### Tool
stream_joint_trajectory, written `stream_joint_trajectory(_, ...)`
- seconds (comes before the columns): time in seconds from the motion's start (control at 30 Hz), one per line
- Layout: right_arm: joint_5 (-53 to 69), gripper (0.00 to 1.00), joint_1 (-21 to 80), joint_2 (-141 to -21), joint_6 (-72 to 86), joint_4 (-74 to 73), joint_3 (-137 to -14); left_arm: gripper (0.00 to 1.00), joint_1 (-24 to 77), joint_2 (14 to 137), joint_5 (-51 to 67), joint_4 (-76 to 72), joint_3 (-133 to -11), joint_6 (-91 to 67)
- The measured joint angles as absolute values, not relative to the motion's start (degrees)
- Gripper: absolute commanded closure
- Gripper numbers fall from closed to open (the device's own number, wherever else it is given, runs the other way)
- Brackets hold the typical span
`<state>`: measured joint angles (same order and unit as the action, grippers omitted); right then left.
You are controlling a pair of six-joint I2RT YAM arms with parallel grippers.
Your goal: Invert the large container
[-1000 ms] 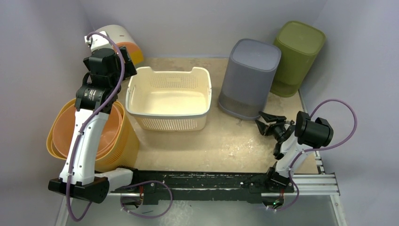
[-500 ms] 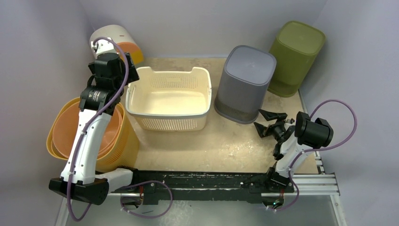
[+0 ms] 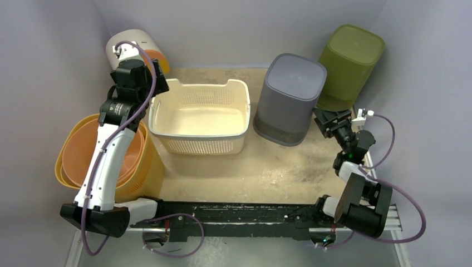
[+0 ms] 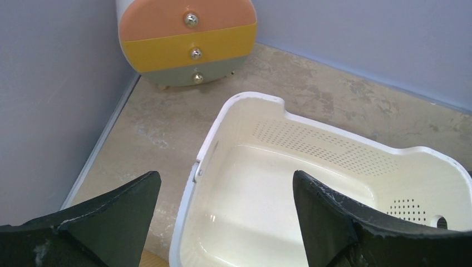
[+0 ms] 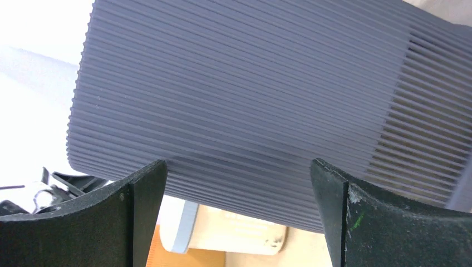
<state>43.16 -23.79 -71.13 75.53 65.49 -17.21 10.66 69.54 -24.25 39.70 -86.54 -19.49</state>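
**Top view.** The large container (image 3: 292,97), a grey ribbed bin, stands at approx. 1 o'clock on the surface (image 3: 261,172). Closed end faces up and the wider end is down, so it reads as already inverted (judgement). The right fingers (image 3: 327,119) sit just beside its lower wall at 4 o'clock, spread wide and holding nothing.

Risks:
- A sideways drag or a wrist swing so near the wall could clip the bin. That would tip it toward the cream basket (image 3: 200,146) at its 9 o'clock.
- The green bin (image 3: 350,61) is close at the container's 2 o'clock, w/ little room for the arm to clear on that side.

**Left wrist view.** The left fingers (image 4: 111,211) are fully apart and empty, hanging above the basket's near-left rim w/o contact. A drawer unit (image 4: 189,39) stands at 11 o'clock against the wall. Risk: a drop from here would catch the rim and shove or lift the basket, which is not the task item as I read it.

**Right wrist view.** The ribbed grey wall fills the frame between the two spread fingers, w/ no contact seen. Seating of the bin's base can't be confirmed from here. If it isn't flat, a light knock may rock it.
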Motion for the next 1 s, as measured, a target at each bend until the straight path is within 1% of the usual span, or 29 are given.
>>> stream_joint_trajectory(0.1, 43.8, 0.00, -23.8, -69.4, 68.8, 54.8, -21.5, 0.14, 10.7, 70.3, -23.5, 39.1, -86.5, -19.5)
stream_joint_trajectory(0.23, 42.5, 0.00, -23.8, -69.6, 58.4, 35.2, -27.4, 0.14, 10.7, 71.8, -23.1, 38.2, -86.7, -19.4)
stream_joint_trajectory(0.27, 41.6, 0.00, -23.8, -69.9, 55.3, 29.2, -30.5, 0.14, 10.7, 72.4, -23.0, 38.1, -86.9, -19.4)
stream_joint_trajectory(0.37, 37.7, 0.00, -23.8, -70.8, 47.6, 17.5, -39.8, 0.14, 10.7, 74.8, -22.0, 37.5, -87.9, -19.4)
stream_joint_trajectory(0.5, 32.2, 0.00, -23.6, -71.1, 37.8, 7.5, -50.4, 0.14, 10.7, 78.1, -20.4, 36.8, -88.6, -19.4)
stream_joint_trajectory(0.57, 28.2, 0.00, -22.6, -70.7, 33.2, 3.4, -53.4, 0.14, 10.7, 79.4, -19.7, 36.7, -88.6, -19.4)
stream_joint_trajectory(0.77, 14.0, 0.00, -15.9, -64.6, 24.3, -10.1, -54.7, 0.14, 10.7, 81.6, -17.8, 36.5, -88.6, -19.4)
stream_joint_trajectory(0.9, 6.0, 0.00, -7.6, -58.1, 21.7, -15.0, -52.9, 0.14, 10.7, 82.8, -16.7, 36.1, -88.6, -19.4)
stream_joint_trajectory(1.0, 2.4, 0.00, -2.9, -53.7, 21.0, -17.7, -50.2, 0.14, 10.7, 83.7, -16.1, 36.0, -88.6, -19.4)
